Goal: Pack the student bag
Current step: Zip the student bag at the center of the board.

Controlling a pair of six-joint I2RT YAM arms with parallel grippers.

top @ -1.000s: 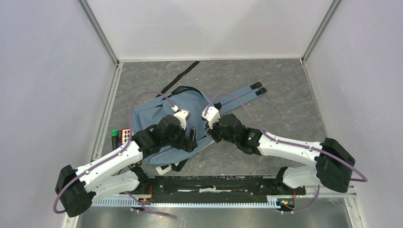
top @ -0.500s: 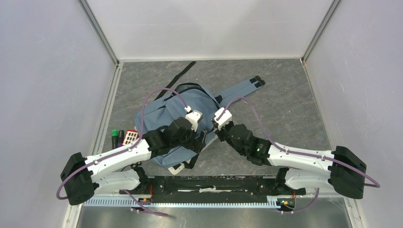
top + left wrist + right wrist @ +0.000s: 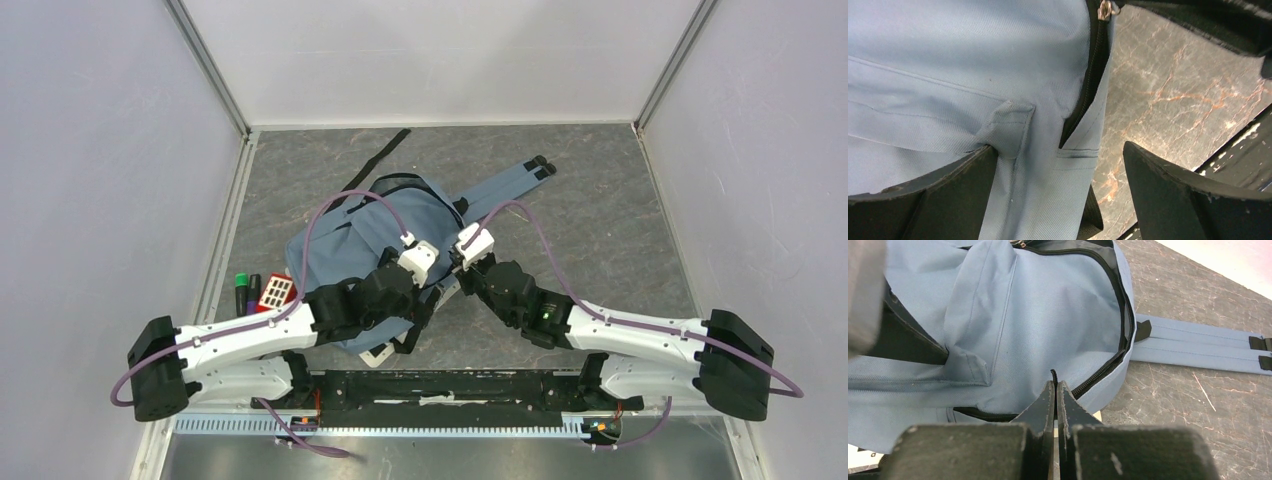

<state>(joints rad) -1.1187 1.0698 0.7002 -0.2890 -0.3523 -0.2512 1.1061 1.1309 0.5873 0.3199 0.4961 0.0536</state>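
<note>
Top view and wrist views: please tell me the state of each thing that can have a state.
Backpack, lying flat on the table.
Shoulder straps, stretched out flat on the table.
Zip, seems open below its slider.
Left gripper, open over the backpack's edge.
Right gripper, shut on a thin black tab.
Markers, lying beside the backpack, outside it.

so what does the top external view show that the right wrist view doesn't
Only top external: two markers and a small red item on the table left of the student bag, plus a loose black strap beyond it. Only right wrist: the right fingers pressed together, with a thin black tab at their tips. Both: the bag and its blue shoulder straps.
</note>
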